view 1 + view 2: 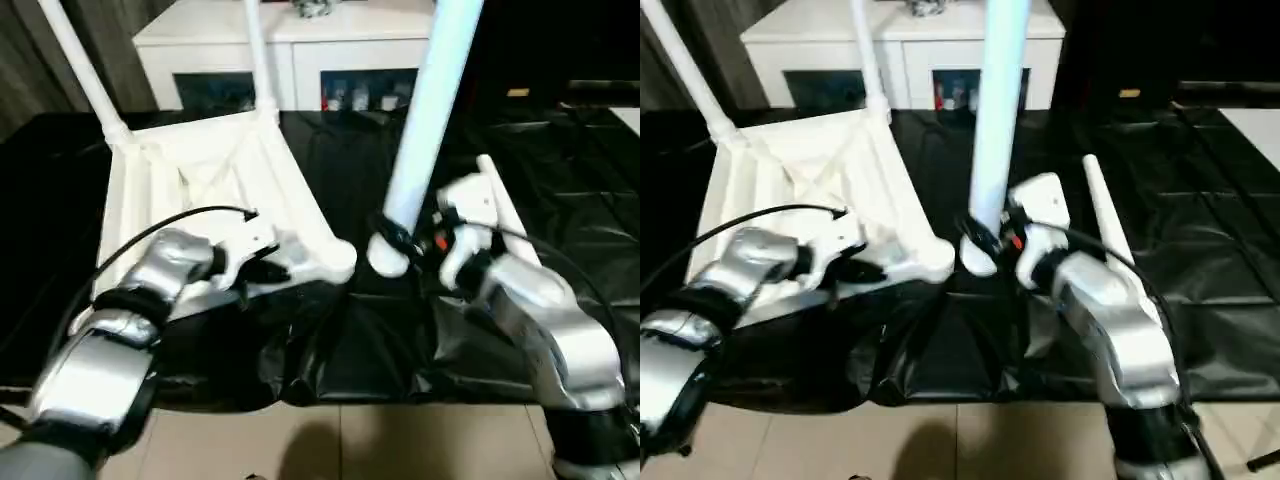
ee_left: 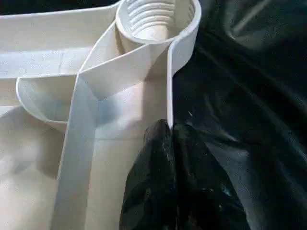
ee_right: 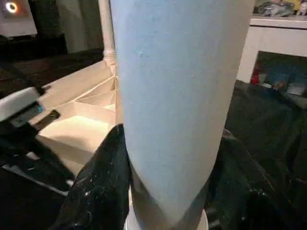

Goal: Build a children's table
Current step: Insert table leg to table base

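Observation:
The children's table top (image 1: pixel 200 170) lies upside down on the black cover, ribbed underside up. Two white legs (image 1: pixel 85 70) (image 1: pixel 257 60) stand in its far corner sockets. My left gripper (image 1: pixel 272 268) is shut on the thin rim wall just short of the near right corner socket (image 2: pixel 153 19), whose threads are bare. In the left wrist view its black fingers (image 2: pixel 153 158) pinch that wall. My right gripper (image 1: pixel 398 236) is shut on a third leg (image 1: pixel 430 110), held nearly upright, its lower end just right of that socket. A further leg (image 1: pixel 505 205) lies behind my right wrist.
A white cabinet with glass doors (image 1: pixel 290 50) stands behind the large black-covered table (image 1: pixel 570 170). The cover hangs in folds over the near edge (image 1: pixel 350 370), with tiled floor (image 1: pixel 350 440) below. A black cable (image 1: pixel 150 225) arcs over my left wrist.

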Motion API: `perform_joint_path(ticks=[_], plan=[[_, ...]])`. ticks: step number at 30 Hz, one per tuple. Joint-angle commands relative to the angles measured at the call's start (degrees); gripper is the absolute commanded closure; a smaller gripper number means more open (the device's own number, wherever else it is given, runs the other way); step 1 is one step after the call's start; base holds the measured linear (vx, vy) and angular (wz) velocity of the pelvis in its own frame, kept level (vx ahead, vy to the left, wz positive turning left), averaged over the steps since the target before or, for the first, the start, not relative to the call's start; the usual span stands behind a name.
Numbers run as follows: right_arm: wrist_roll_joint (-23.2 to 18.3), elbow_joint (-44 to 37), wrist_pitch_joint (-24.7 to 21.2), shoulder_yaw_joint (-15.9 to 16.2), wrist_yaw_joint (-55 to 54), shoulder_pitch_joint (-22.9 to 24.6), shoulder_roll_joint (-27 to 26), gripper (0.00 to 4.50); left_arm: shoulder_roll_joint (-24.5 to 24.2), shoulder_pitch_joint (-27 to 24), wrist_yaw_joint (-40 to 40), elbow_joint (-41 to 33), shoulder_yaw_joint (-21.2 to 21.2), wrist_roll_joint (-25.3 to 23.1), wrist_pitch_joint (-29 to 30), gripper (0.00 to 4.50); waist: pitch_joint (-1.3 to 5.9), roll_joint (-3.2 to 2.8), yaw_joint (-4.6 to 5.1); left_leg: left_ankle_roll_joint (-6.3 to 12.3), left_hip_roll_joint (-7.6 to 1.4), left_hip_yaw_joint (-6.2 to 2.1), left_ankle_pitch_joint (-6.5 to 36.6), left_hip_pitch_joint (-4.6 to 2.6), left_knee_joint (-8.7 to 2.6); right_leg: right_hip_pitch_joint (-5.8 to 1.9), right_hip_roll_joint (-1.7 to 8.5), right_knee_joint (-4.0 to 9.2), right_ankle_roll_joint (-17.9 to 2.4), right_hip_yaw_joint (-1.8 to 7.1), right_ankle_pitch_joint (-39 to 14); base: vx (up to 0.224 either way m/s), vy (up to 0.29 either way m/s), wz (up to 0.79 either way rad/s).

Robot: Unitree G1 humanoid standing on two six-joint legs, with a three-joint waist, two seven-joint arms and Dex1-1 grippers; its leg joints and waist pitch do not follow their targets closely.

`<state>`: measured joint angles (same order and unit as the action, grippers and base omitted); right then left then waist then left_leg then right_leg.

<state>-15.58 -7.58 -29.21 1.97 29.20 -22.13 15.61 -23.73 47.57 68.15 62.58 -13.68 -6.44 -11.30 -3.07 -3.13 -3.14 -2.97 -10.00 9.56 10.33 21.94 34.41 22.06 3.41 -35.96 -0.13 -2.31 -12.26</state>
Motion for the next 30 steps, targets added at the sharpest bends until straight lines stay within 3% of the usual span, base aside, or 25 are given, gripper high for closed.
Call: perform_joint_path(ticks=[1, 2, 3, 4, 5, 7, 8, 10, 11, 14, 17, 22, 25, 30], plan=[[-0.85, 0.7, 1.12, -0.2, 0.43, -0.24, -0.2, 2.66, -0.65, -3.13, 2.12, -2.08, -1.22, -0.21, 0.92, 4.48, 4.03, 0.63, -0.65, 3.07, -3.41, -1.1, 7.33, -0.99, -4.15, -2.63, 5.42, 3.33, -16.47, 2.54, 2.54, 0.0, 0.0, 0.0], [-0.79, 0.64, 1.02, 0.23, 0.44, -0.16, -0.21, 2.66, -1.32, -5.96, 4.18, -6.74, -1.66, 0.76, 1.59, 4.48, 4.21, 0.08, -0.86, 2.58, -3.51, -1.04, 7.86, -1.36, -4.13, -2.42, 5.42, 3.28, -16.17, 2.53, 2.41, 0.0, 0.0, 0.0], [-0.79, 0.64, 1.02, 0.23, 0.44, -0.16, -0.21, 2.66, -1.32, -5.96, 4.18, -6.74, -1.66, 0.76, 1.59, 4.48, 4.16, 0.2, -0.78, 2.44, -3.53, -1.0, 7.85, -1.32, -4.19, -2.37, 5.3, 3.27, -16.11, 2.54, 2.76, 0.0, 0.0, 0.0], [-1.07, 0.13, 0.57, 0.1, 0.32, -0.2, -0.28, 2.66, -1.56, -7.41, 4.92, -9.51, -1.66, 1.39, 2.66, 4.48, 4.18, -0.66, -0.91, 1.89, -3.33, -0.97, 8.14, -1.41, -4.14, -2.26, 5.14, 3.14, -16.05, 2.52, 3.06, 0.0, 0.0, 0.0], [-1.45, -0.13, 0.31, -0.32, 0.3, -0.38, -0.35, 2.66, -1.56, -8.74, 5.42, -12.17, -1.68, 1.75, 3.49, 4.48, 4.16, -0.77, -0.77, 1.1, -3.61, -0.95, 9.52, -1.65, -4.32, -2.15, 5.05, 3.35, -15.85, 2.51, 3.6, 0.0, 0.0, 0.0], [-1.72, -0.12, 0.49, -0.99, -0.39, -0.19, -1.07, 2.66, -1.02, -10.79, 3.24, -15.33, -1.17, 1.88, 2.9, 4.48, 4.18, -0.1, -1.05, 1.05, -3.38, -0.7, 9.65, -1.54, -4.2, -2.35, 5.18, 3.26, -16.01, 2.63, 4.16, 0.0, 0.0, 0.0], [-1.59, 0.03, 0.64, -1.01, -0.82, -0.13, -1.49, 2.66, -0.58, -11.22, 2.29, -15.99, -0.62, 2.3, 3.03, 4.48, 4.05, -0.37, -1.15, 1.06, -3.19, -0.67, 10.09, -1.39, -4.22, -2.33, 5.22, 3.47, -15.57, 2.61, 2.29, 0.0, 0.0, 0.0], [-1.48, 0.12, 0.71, -1.0, -1.07, -0.11, -1.73, 2.66, -0.29, -11.42, 1.71, -16.4, -0.23, 2.62, 3.31, 4.06, 4.07, -0.46, -1.31, 0.67, -3.24, -0.64, 10.5, -1.53, -4.23, -2.2, 5.16, 3.56, -15.19, 2.64, 0.83, 0.0, 0.0, 0.0], [-1.71, -0.01, 0.95, -0.91, -1.31, -0.07, -2.17, 2.66, 0.09, -12.13, 1.75, -19.17, 0.57, 4.13, 6.54, 4.06, 4.05, -1.02, -1.51, -0.29, -3.27, -0.63, 11.48, -1.7, -4.31, -2.05, 5.06, 3.64, -14.64, 2.67, -0.46, 0.0, 0.0, 0.0], [-1.79, 0.34, 1.28, -0.89, -1.59, -0.23, -2.43, 2.66, -0.21, -12.74, 1.35, -21.25, 0.47, 4.02, 7.89, 3.66, 4.01, -0.68, -1.65, -1.01, -3.21, -0.71, 12.12, -1.65, -4.44, -2.04, 4.95, 3.74, -14.16, 2.69, -1.01, 0.0, 0.0, 0.0], [-1.89, 0.38, 1.13, -0.88, -1.55, -0.3, -2.62, 2.66, -0.8, -13.05, -0.1, -21.38, -0.11, 2.32, 7.72, 3.47, 4.04, -0.91, -1.59, -1.27, -3.06, -0.77, 11.92, -1.51, -4.4, -2.13, 4.88, 3.75, -13.43, 2.71, -0.83, 0.0, 0.0, 0.0], [-2.17, 0.38, 0.76, -1.0, -1.07, -0.08, -2.67, 2.66, -0.89, -13.92, -1.06, -21.93, -0.59, 2.01, 9.96, 3.47, 4.04, -0.66, -1.52, -1.48, -3.08, -0.85, 11.87, -1.48, -4.52, -2.2, 4.88, 3.71, -13.18, 2.65, -0.73, 0.0, 0.0, 0.0], [-2.52, 0.62, 0.62, -1.19, -1.01, -0.16, -2.73, 2.66, -0.65, -14.13, -1.11, -22.51, -0.35, 2.54, 10.8, 3.83, 3.96, -0.41, -1.54, -1.24, -3.08, -0.77, 11.98, -1.46, -4.5, -2.13, 4.93, 3.9, -13.19, 2.73, -1.93, 0.0, 0.0, 0.0], [-3.29, 3.05, 0.65, -0.97, 0.36, -1.1, -3.13, 2.66, -0.62, -13.84, -0.69, -22.62, 0.21, 3.52, 11.75, 4.24, 4.02, -0.54, -1.6, -1.02, -3.02, -0.78, 11.41, -1.37, -4.42, -2.1, 4.95, 3.87, -13.26, 2.69, -1.82, 0.0, 0.0, 0.0]])
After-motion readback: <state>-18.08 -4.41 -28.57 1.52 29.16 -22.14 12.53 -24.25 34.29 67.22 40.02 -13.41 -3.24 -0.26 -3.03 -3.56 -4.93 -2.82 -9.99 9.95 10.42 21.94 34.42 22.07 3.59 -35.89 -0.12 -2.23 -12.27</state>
